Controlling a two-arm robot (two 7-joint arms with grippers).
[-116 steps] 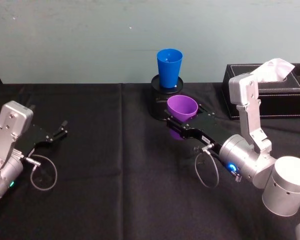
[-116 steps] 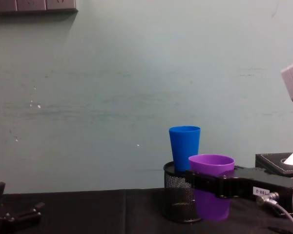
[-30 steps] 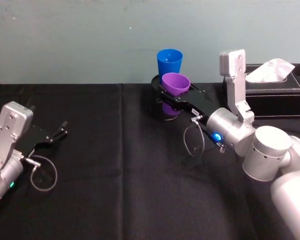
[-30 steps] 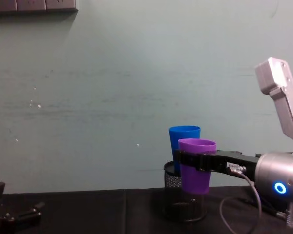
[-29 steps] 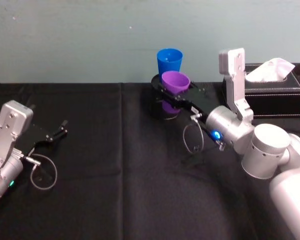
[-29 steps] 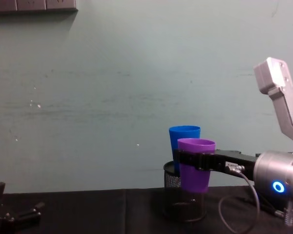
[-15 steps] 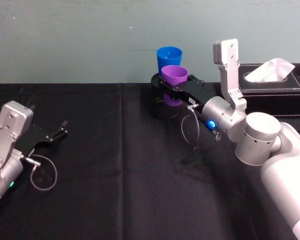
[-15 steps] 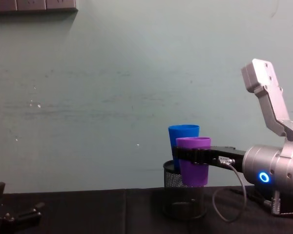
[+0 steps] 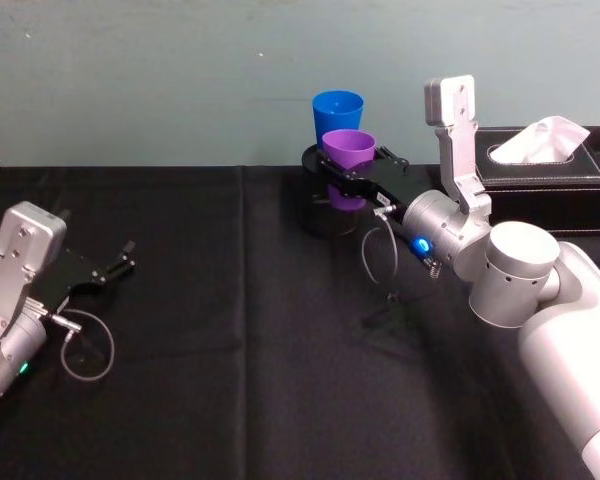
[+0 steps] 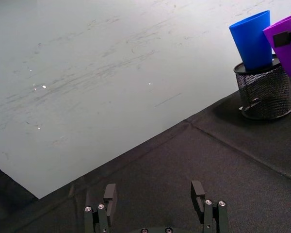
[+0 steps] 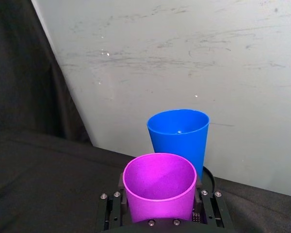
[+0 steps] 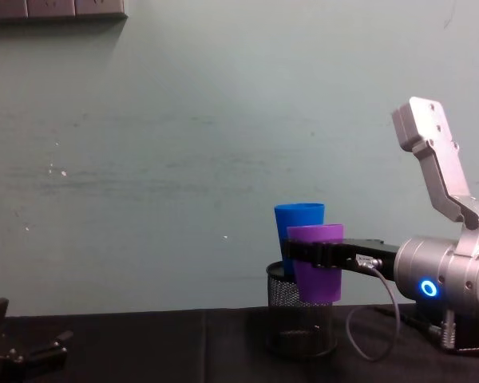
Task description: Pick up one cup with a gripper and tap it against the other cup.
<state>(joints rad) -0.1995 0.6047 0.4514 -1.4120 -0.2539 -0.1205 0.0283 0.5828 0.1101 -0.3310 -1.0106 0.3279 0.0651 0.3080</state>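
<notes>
Looks like an office-style robot lab: black-draped bench point(image 9: 230, 400), bare pale wall point(image 9: 130, 80), tissue box point(image 9: 550, 170), mesh pen holder point(image 10: 264, 94).

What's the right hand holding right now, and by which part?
The right hand holds the purple cup, clamped across its sides just below the rim. The left hand is open and holds nothing.

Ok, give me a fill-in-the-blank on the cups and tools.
1. The right tool is ____ on the purple cup.
2. The blue cup stands ____ the mesh holder.
3. The left tool lies ____ on the table.
4. The tissue box sits on the robot's ____.
Missing words: shut; on top of; open; right.
</notes>
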